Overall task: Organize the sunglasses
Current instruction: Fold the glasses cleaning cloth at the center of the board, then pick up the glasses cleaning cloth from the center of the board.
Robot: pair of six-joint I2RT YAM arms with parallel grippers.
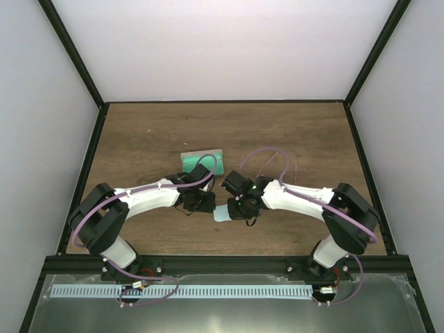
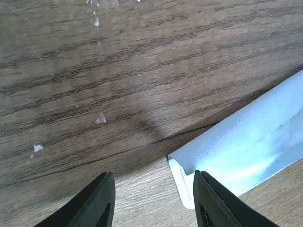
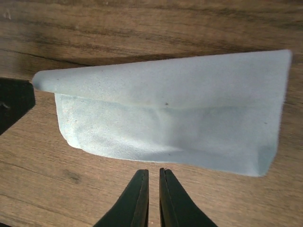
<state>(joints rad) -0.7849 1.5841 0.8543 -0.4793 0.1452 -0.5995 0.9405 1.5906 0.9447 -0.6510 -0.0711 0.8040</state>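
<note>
Lettering: nothing legible to us at this size, in any view.
Left arm (image 1: 149, 198): we see it reach from its base, bent at the elbow, inward to the middle of the table (image 1: 139, 139), wrist low over the wood.
Left end effector (image 2: 153, 174): fingers spread wide with nothing between the pads. A corner of the light blue cloth (image 3: 165, 109) lies on the wood just inside the right-hand finger.
Right arm (image 1: 298, 198): mirrors the left and angles in from the right. Its wrist faces the left wrist across the cloth.
Right end effector (image 3: 152, 171): fingers drawn together to a hairline gap, gripping nothing. The tips sit just short of the cloth's near edge.
Cloth: folded over, flat on the table between the two end effectors.
Case (image 1: 196, 159): grey with green lining showing, beyond the left wrist, which covers part of it.
Sunglasses: we cannot make them out in any view, so we cannot give their place.
</note>
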